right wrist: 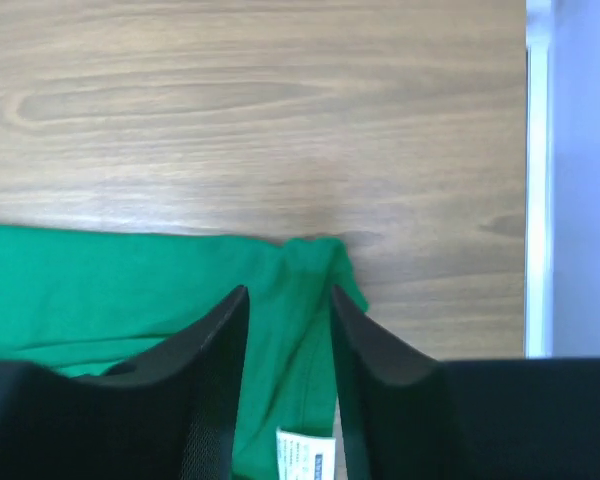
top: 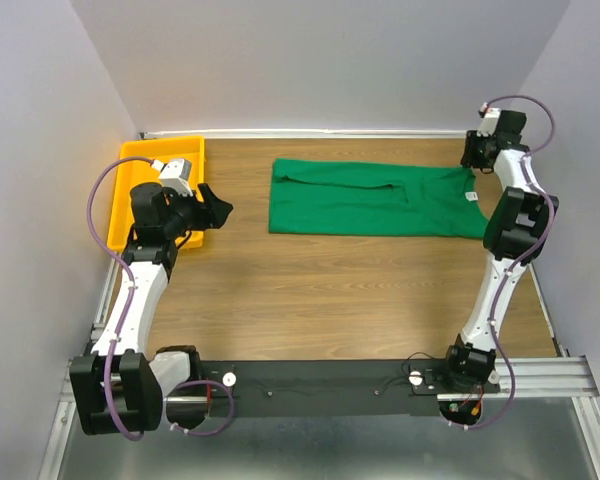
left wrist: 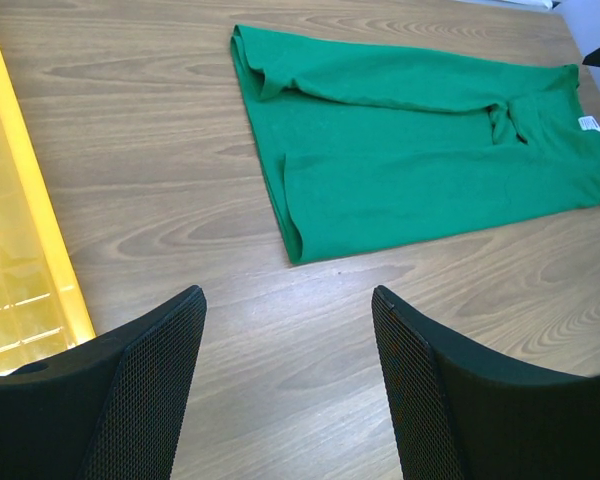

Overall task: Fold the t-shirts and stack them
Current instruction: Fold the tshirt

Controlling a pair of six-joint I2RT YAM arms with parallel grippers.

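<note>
Left wrist: yellow tray (left wrist: 42,235), t-shirt (left wrist: 420,170)

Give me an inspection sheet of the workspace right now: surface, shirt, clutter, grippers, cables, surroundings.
Surface: wood-grain table, no spills or marks seen.
Job's things: one green t-shirt, lying flat at the far side, folded into a long band, neck tag at its right end; no stack yet.
Clutter: yellow tray in the far left corner, partly hidden by the left arm.
Grippers: left gripper open, above bare table beside the tray; right gripper narrowly open over the shirt's tag end, no grip evident.
Cables: purple cables loop along both arms, off the shirt.
Surroundings: plain walls; metal rail at the near edge.
</note>
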